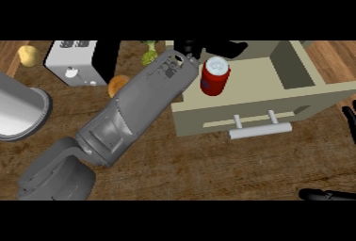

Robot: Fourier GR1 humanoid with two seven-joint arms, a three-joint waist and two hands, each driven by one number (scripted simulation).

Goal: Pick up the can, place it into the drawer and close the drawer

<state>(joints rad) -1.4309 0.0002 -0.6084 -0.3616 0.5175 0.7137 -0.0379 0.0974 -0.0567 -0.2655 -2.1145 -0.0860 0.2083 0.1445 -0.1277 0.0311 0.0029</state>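
Note:
A red can (214,77) with a white top stands upright inside the open beige drawer (306,70), in its left part. My left forearm crosses the counter diagonally from the lower left. The black left hand (226,48) sits just beyond the can, over the drawer's back edge, and its fingers look stretched out rather than curled round the can. The drawer's front panel carries a pale bar handle (261,130). My right hand (348,123) shows only as dark fingers at the right edge, beside the drawer's front corner, and in the lower right corner, resting open.
A white toaster (73,61) stands at the back left, with a yellow potato (28,54) to its left. A large silver pot (17,110) sits at the left edge. An orange item (117,84) and a green vegetable (148,54) lie beside my left forearm.

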